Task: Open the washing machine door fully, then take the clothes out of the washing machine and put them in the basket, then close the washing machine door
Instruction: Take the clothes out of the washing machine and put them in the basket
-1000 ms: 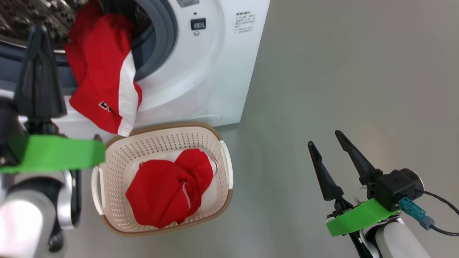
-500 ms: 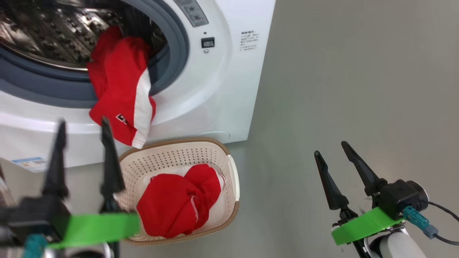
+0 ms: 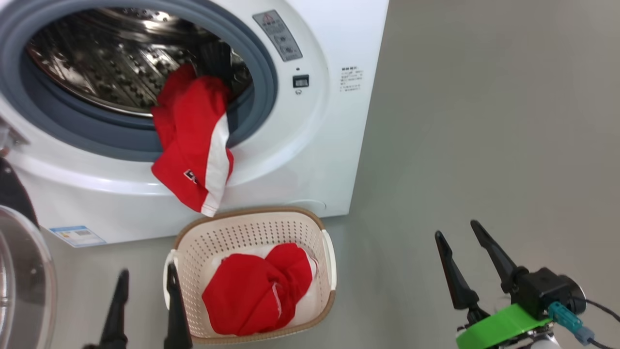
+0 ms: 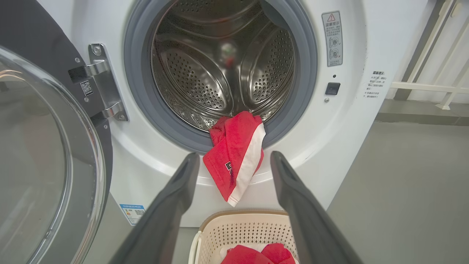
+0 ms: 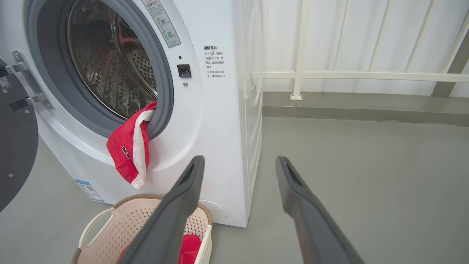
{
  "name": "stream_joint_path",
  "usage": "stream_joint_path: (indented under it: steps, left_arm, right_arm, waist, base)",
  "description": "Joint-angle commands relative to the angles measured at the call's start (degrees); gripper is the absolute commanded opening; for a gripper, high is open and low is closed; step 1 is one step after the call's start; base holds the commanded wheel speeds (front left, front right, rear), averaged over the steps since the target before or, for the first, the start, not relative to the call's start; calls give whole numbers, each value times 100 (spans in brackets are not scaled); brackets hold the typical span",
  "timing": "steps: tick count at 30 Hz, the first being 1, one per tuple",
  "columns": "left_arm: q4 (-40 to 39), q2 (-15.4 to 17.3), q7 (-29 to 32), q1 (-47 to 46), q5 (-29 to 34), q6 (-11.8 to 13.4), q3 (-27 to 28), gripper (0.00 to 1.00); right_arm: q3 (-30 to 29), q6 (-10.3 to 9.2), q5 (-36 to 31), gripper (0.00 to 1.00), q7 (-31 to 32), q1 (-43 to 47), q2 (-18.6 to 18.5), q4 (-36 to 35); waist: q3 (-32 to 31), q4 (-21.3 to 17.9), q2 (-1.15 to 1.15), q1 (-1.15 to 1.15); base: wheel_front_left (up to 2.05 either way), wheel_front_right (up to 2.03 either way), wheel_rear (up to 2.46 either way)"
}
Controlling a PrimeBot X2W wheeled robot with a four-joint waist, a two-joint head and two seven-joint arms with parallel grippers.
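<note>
Hovering with left hand (image 3: 147,271) and right hand (image 3: 456,230) both spread and empty, eyeing the bright red soft fabric garment (image 3: 193,145) draping limply from the mouth of the big white washing machine (image 3: 329,145) above the cream perforated plastic basket (image 3: 252,213), probably light and floppy, best pinching its bunched upper fold.

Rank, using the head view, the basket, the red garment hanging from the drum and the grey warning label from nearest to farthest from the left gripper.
1. The basket, on the floor just beside the left gripper.
2. The hanging red garment, above the basket, draped out of the washing machine.
3. The warning label, upper right on the machine's front.
</note>
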Motion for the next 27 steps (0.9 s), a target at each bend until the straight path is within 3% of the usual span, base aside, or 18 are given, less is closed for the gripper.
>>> stream_joint_path:
  steps: [1,15,27]
  left_arm:
    - [-47,17,-81,22,-32,7,157,100]
    - [543,-103,-387,331,-243,-350,76,100]
    - [722,-151,-434,448,-334,-473,83,100]
  right_arm:
    - [91,19,-84,100,-37,47,-15,-98]
    - [-13,19,-164,100,13,501,34,-29]
    - [-14,19,-120,100,122,734,47,-97]
  waist:
    - [-172,83,0,0]
    - [-725,221,0,0]
    - [-955,148,0,0]
  base:
    - [0,0,0]
    - [0,0,0]
    - [0,0,0]
